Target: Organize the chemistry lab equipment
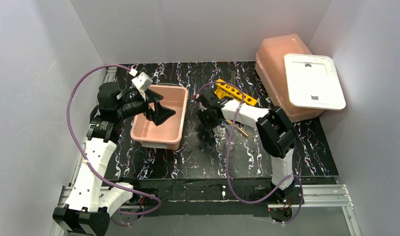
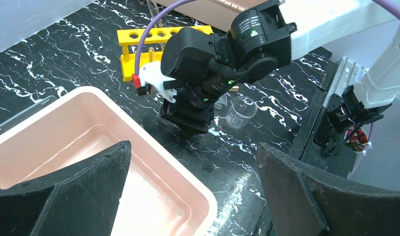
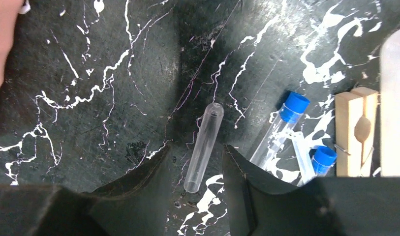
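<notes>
My right gripper [image 3: 197,153] is open and low over the table, with one finger on each side of a clear test tube [image 3: 203,146] that lies flat and untouched. Two blue-capped tubes [image 3: 282,129] lie just to its right. A small clear beaker [image 2: 240,112] stands beside the right gripper [image 1: 207,119]. The yellow tube rack [image 1: 235,93] stands behind it, with thin brown rods [image 1: 240,130] near it. My left gripper [image 2: 192,147] is open and empty, and it hangs high above a pink tub [image 2: 153,147]. The bottle's red cap is not visible.
A wooden clip [image 3: 357,129] and a translucent white object [image 3: 394,108] lie right of the tubes. The open pink tub [image 1: 180,105] sits left of centre. An upturned pink tub [image 1: 276,59] with a white lid [image 1: 313,81] on it stands at the back right.
</notes>
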Controlling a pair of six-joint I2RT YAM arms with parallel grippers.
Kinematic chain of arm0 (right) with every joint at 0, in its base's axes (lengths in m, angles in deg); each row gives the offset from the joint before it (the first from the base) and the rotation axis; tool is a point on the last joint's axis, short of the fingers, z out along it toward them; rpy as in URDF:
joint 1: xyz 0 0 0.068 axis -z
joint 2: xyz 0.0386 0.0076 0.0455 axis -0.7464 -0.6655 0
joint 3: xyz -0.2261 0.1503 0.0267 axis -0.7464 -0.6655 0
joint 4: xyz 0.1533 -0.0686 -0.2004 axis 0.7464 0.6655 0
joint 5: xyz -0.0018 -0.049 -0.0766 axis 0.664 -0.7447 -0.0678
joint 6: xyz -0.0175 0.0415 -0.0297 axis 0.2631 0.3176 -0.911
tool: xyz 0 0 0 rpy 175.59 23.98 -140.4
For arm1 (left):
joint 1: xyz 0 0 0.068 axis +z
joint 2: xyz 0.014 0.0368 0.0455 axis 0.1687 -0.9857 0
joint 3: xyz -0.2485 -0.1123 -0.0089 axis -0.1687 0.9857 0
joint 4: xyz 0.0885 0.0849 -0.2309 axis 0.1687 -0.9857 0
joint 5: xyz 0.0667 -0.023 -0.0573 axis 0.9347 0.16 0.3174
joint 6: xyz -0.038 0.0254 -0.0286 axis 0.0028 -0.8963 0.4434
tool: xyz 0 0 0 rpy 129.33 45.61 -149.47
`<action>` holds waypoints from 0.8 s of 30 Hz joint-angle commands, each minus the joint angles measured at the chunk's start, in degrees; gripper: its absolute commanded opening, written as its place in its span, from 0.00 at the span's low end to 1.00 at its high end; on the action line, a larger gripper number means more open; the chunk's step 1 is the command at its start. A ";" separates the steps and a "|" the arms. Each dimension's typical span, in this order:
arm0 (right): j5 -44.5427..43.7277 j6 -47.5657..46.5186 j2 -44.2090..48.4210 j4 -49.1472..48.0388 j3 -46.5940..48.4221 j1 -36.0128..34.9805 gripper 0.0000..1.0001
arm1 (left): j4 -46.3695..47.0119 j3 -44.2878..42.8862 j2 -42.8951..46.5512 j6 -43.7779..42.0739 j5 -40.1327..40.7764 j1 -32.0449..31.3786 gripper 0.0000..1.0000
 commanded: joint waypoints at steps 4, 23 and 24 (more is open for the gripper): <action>1.42 0.27 -2.70 4.89 5.03 -0.03 0.47 | -0.86 -1.07 1.04 -1.38 -1.87 -0.23 0.98; 0.88 -0.88 -6.29 8.57 9.01 0.06 0.41 | -1.21 -2.14 1.28 -2.38 -1.83 -0.23 0.98; 0.74 -0.87 -6.34 8.57 8.88 0.02 0.39 | -1.21 -2.13 1.28 -2.31 -1.83 -0.27 0.98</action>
